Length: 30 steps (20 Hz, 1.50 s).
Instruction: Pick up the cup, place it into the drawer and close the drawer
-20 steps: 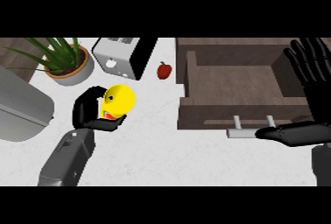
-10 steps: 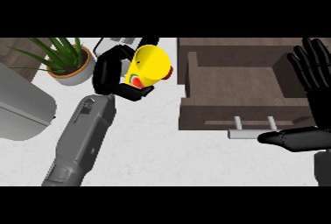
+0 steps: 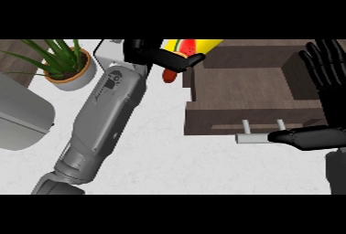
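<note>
A: Step? Carry phase. Left hand (image 3: 159,57), black fingers curled round the cup (image 3: 192,45), holds it at about 12 o'clock in the head view, above the drawer's (image 3: 243,89) far-left corner.

B: Cup's look?

A: Glossy yellow, smooth, rounded, with a red patch; mostly hidden by the fingers and the view's top edge. Cannot tell which way its mouth faces.

B: Drawer?

A: Pulled open at 2 o'clock. Dark brown, matte, box-shaped with squared walls; a pale metal bar handle (image 3: 260,136) on two posts at its front.

B: Right hand?

A: Right hand (image 3: 324,96) at 3 o'clock, fingers spread and straight, resting beside the drawer, thumb near the handle.

B: Next?

A: My judgement: swing the cup rightward over the cavity, lower it, release, then push the front shut.

B: Else?

A: Pale speckled tabletop (image 3: 162,160); potted plant (image 3: 64,64) at 10 o'clock, spiky leaves, terracotta pot.
</note>
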Tool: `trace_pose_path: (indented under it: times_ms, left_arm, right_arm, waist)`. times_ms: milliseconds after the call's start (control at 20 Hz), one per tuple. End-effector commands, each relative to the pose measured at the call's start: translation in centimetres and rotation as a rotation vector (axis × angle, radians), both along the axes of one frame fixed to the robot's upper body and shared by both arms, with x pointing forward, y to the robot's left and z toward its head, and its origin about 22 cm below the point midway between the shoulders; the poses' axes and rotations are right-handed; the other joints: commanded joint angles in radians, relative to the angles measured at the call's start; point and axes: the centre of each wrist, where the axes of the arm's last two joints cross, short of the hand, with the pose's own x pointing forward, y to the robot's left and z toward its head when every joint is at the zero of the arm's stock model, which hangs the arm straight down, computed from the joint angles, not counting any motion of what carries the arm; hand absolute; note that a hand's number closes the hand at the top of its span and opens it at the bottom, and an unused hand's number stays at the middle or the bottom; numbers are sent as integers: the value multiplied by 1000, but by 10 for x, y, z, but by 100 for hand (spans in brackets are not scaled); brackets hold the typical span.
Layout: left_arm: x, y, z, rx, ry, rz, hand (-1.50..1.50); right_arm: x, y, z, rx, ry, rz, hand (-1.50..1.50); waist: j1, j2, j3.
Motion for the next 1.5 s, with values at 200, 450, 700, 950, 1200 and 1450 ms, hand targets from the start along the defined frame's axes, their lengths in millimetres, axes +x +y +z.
trace_pose_path:
  times_ms: [200, 450, 700, 950, 1200, 1450]
  left_arm:
    - [15, -54, 46, 122, 149, 88, 150]
    - [21, -53, 20, 221, 219, 122, 150]
    - [20, -53, 2, 329, 326, 65, 150]
    - [15, -46, -28, 407, 383, 20, 150]
    - [9, -40, -49, 385, 361, 28, -150]
    - [10, -46, -32, 208, 351, -4, -150]
  right_arm:
    - [3, 10, 16, -3, -11, 22, -150]
    - [8, 12, 2, 13, -25, 47, -150]
    - [8, 10, 8, 8, -32, 76, -150]
    - [13, 22, 6, 13, -40, 117, -150]
    - [20, 34, 17, 2, -62, 195, -150]
    - [24, 59, 20, 22, -49, 413, -150]
  waist:
    - [-49, 12, 0]
    - [-62, 23, 1]
    - [-98, 28, 2]
    - [-138, 36, 2]
    - [-191, 53, 1]
    - [-206, 58, 0]
